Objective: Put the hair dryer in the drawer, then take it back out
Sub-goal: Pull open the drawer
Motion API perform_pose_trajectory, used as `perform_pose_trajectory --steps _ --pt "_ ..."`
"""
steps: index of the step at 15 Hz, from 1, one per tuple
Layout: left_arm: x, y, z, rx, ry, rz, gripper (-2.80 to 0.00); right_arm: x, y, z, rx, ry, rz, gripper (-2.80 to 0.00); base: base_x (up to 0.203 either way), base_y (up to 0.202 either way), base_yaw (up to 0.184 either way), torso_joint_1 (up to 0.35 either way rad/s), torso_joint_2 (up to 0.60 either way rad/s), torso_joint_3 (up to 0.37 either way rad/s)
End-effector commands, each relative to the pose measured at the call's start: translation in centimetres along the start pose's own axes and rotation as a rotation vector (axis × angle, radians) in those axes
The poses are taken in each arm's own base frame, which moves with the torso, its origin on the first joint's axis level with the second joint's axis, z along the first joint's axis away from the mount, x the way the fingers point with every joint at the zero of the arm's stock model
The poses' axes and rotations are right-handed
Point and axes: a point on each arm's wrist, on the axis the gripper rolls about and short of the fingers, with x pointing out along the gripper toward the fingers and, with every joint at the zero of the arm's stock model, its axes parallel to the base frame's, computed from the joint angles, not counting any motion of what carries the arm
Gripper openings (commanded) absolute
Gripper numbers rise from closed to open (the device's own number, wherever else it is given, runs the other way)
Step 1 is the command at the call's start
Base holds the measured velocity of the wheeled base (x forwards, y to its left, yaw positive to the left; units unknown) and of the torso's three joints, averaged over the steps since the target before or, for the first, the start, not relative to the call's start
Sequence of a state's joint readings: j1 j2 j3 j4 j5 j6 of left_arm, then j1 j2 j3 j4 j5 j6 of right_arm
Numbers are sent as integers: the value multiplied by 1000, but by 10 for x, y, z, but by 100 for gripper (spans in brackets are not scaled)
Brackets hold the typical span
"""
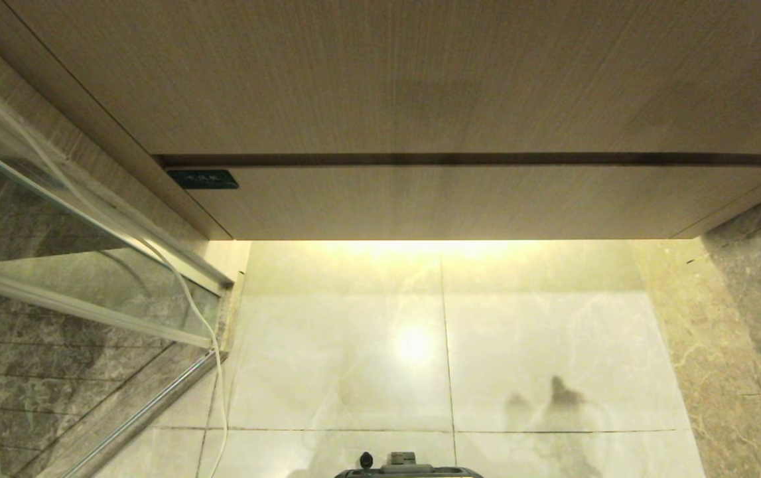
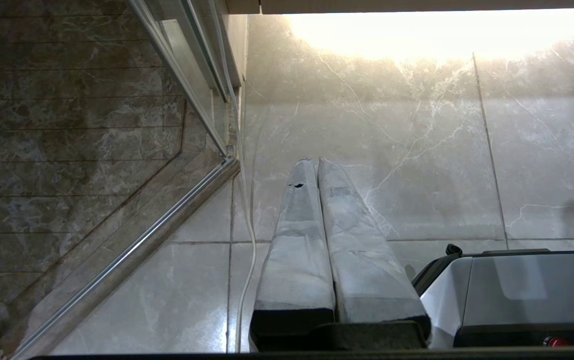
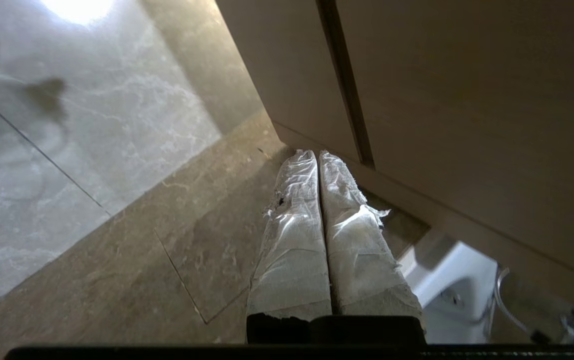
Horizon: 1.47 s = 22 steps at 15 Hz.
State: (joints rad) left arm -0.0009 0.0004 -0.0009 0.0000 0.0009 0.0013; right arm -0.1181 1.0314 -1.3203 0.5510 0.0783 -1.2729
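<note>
Pointing at the cabinet's lower edge, the right hand [image 3: 318, 157] is closed and empty, near the seam beside the drawer [image 3: 292, 65]. The left hand [image 2: 315, 164] hangs closed over the floor [image 2: 417, 165]. No view shows the hair dryer.

My head camera looks down at the wood drawer [image 1: 460, 199] front and pale floor tiles [image 1: 526, 345] — both wrist cameras share those tiles.
</note>
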Motion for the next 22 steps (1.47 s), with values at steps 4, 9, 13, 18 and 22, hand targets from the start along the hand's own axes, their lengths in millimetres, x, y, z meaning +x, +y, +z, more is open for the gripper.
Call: perform_pose_trajectory --steps 4,9,13,18,22 --pt "0 0 0 0 -1 0 -280 17 7 6 -30 -89 99 -280 0 0 0 0 0 0" --pt "0 0 0 0 -1 2 -280 51 20 18 -49 -175 239 -280 0 0 0 0 0 0" --pt "0 0 0 0 -1 0 -280 90 28 29 -44 -200 359 -280 0 0 0 0 0 0" --pt "0 0 0 0 -1 1 -280 132 46 53 -77 -257 499 0 0 0 0 0 0 0" --pt "0 0 0 0 -1 2 -280 162 48 63 -75 -285 448 0 0 0 0 0 0 0"
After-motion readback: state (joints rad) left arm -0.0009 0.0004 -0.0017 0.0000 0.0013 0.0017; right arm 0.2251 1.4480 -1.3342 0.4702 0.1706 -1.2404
